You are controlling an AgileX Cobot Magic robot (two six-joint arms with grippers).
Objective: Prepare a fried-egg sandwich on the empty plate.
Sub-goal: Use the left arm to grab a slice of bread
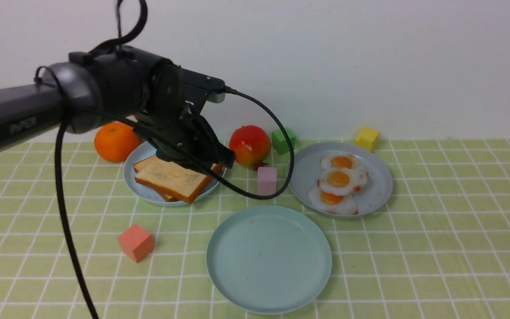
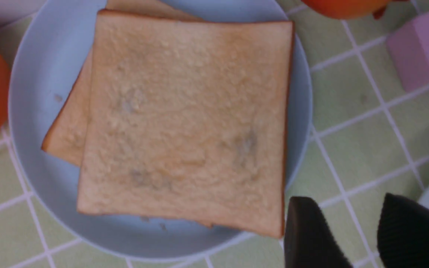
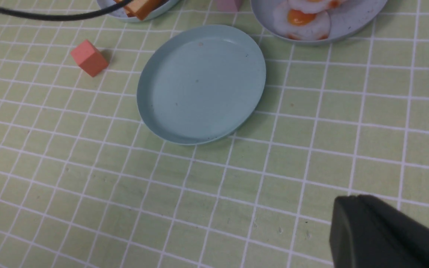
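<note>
Two toast slices [image 1: 173,179] [image 2: 184,123] lie stacked, slightly askew, on a light blue plate [image 1: 133,186] [image 2: 39,74]. My left gripper [image 1: 222,163] [image 2: 346,199] hovers open just past the top slice's corner, only cloth between its fingers. The empty plate [image 1: 269,259] [image 3: 199,85] sits front and centre, bare. Three fried eggs overlap on a grey plate [image 1: 379,186] [image 3: 348,22]; the middle egg [image 1: 342,179] has a lobed white edge. My right gripper [image 3: 352,199] is shut over bare cloth near the table's front, holding nothing, and is outside the front view.
An orange [image 1: 115,141], a red fruit [image 1: 249,145], a green cube [image 1: 283,140] and a yellow cube [image 1: 366,138] line the back. A lilac block [image 1: 267,180] stands between the plates. A salmon cube [image 1: 136,243] sits front left. The left arm's cable [image 1: 255,195] droops low.
</note>
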